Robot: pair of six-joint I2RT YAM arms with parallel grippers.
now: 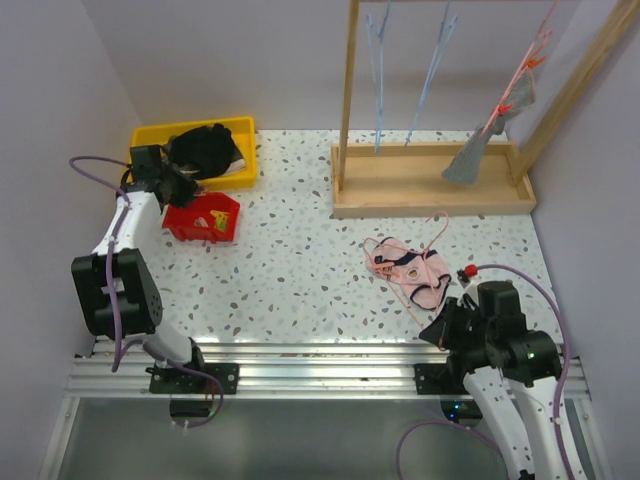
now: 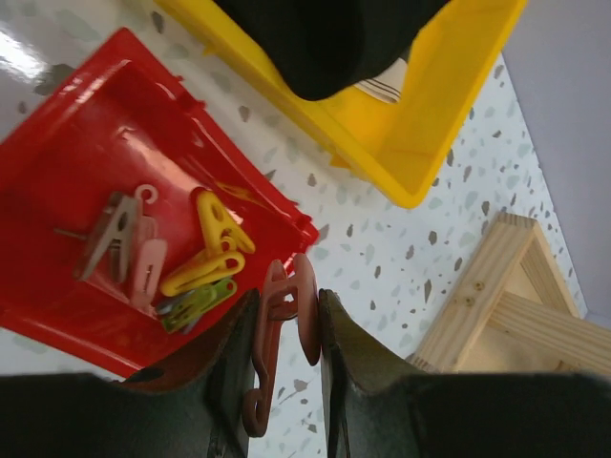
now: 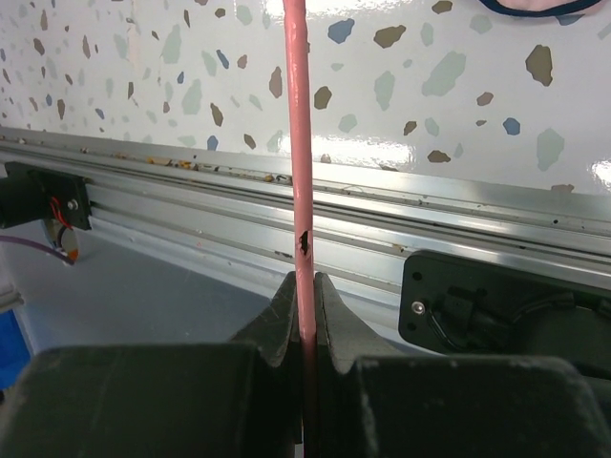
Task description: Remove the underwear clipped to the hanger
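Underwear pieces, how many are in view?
2: a pink one lies on the table; a grey one hangs far right on the wooden rack. The black heap may hide more.

The pale pink brief [image 1: 418, 272] lies crumpled and mostly flat on the tabletop [image 1: 300, 260], right of centre, with dark trim showing along its edges. The pink hanger [image 3: 298, 143], a thin wire, lies with it. Its loops curl around the brief's left side and its hook points toward the far edge. Whether the brief is clipped to it cannot be told. One thin stretch of the wire runs toward the near edge and is pinched between the right fingers [image 3: 277, 320].

The grey brief [image 1: 470, 160] hangs stretched and slanted inside the wooden rack [image 1: 430, 182] at the far right. Orange-red clips [image 1: 505, 108] hold it to a tilted red hanger [image 1: 532, 58], and its lower end droops down to the rack's base.
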